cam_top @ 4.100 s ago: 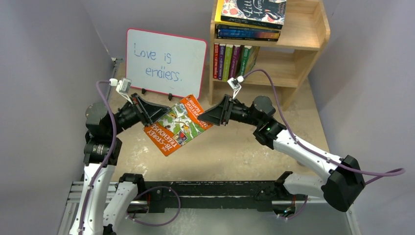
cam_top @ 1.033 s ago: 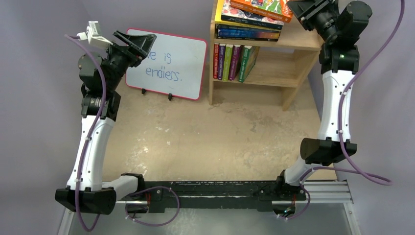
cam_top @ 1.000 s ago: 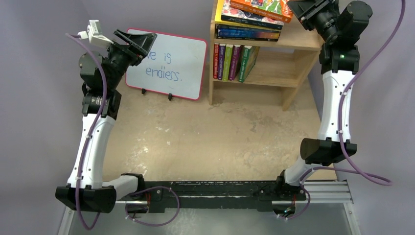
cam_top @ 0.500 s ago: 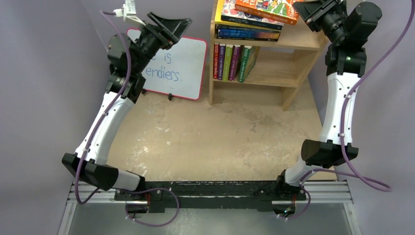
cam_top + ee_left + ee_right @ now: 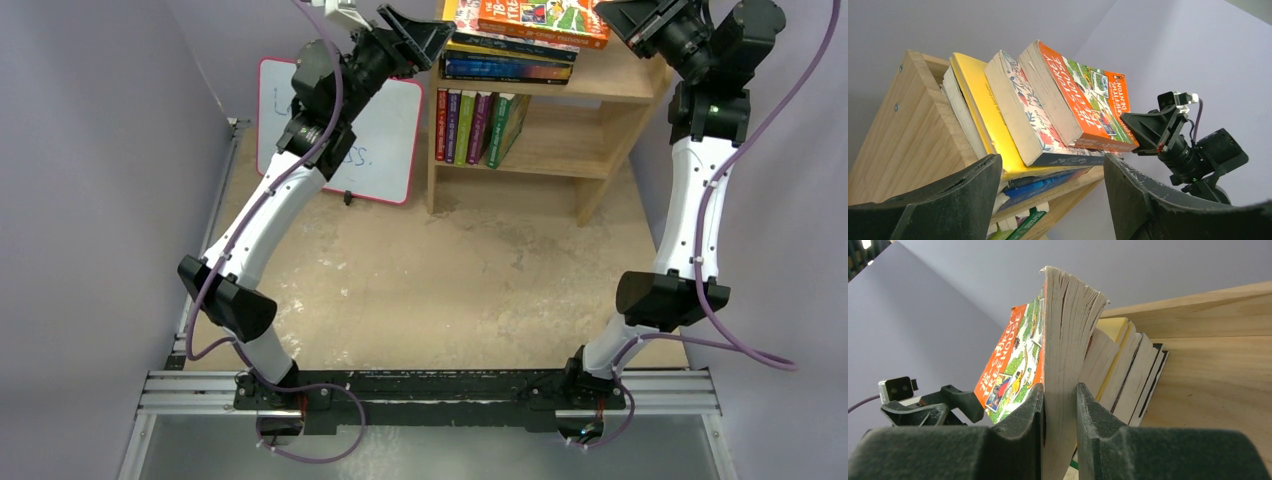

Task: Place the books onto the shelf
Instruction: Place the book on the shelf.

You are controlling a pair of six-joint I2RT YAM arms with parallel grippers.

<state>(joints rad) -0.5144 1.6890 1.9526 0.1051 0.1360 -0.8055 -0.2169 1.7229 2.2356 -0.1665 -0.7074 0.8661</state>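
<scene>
Books partly fill the two-tier wooden shelf (image 5: 640,75) at the back of the table (image 5: 450,290), though its top runs out of the overhead view, so the upper stack is cut off there. On the left, a pink-edged whiteboard (image 5: 385,140) is mostly hidden behind the left arm, its writing unreadable. The left end effector (image 5: 425,35) hangs beside the stack with its fingers wide apart, holding nothing. Five upright books (image 5: 480,125) stand on the lower tier: red, dark, green, purple, green. At least four lie stacked on the upper tier; beneath the yellow one (image 5: 983,115) the count blurs. The orange book (image 5: 545,20), a thick paperback with cartoon cover art, lies topmost. The right end effector (image 5: 1059,410) is clamped on its page edge.
</scene>
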